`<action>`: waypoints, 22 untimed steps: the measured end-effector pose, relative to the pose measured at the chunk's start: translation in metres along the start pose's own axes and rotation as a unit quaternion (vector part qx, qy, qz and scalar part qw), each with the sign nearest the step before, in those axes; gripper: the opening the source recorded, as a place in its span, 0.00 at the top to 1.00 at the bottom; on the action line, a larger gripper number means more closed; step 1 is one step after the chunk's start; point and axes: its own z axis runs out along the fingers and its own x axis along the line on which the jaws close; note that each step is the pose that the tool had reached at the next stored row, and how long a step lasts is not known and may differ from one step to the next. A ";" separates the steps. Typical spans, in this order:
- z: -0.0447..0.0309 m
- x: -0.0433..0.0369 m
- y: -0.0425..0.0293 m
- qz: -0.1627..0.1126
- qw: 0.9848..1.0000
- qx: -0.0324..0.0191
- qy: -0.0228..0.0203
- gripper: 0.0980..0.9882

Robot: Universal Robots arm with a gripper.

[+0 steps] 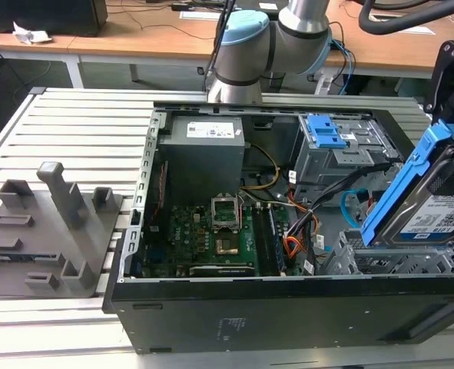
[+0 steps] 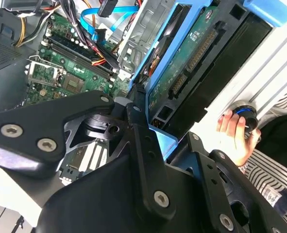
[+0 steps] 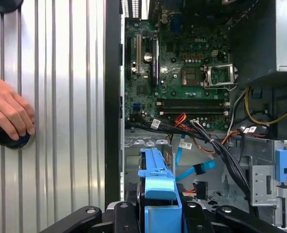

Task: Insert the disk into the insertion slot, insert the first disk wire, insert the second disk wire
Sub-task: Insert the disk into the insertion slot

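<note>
Fingers of the gripper are closed on the disk, with one black finger pressed against each side of its bright blue carrier in the first wrist view. In the exterior view the disk hangs steeply tilted at the exterior view's right end of the open computer case. Its white label shows and its lower edge is just above the slot, the low grey perforated bay. The disk is not yet inside the mouth. In the second wrist view the green circuit-board side of the disk and its connector end face the camera. The first disk wire, thin red, orange and black leads ending in a small black plug, lies loose inside the case beside the bay. The second disk wire, flat and light blue with a dark plug, lies just next to it. Neither is plugged into the disk. Further inside the case are the green motherboard and the grey power supply, and a taller grey cage with blue latches stands behind the slot. The case rests on a ribbed metal table. A grey holder stands on the table at the exterior view's left, apart from the case. A person's hand rests on a dark round button on the table beside the case, with a striped sleeve behind it.
</note>
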 end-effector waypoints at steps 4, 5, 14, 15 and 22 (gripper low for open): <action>0.0021 -0.0003 -0.0001 0.000 1.000 0.000 0.000 0.70; 0.0023 -0.0012 -0.0001 0.000 1.000 0.000 0.000 0.70; 0.0023 -0.0226 -0.0012 0.000 1.000 0.000 0.000 0.70; 0.0023 -0.0226 -0.0012 0.000 1.000 0.000 0.000 0.70; 0.0050 -0.0227 -0.0013 0.000 1.000 0.000 0.000 0.70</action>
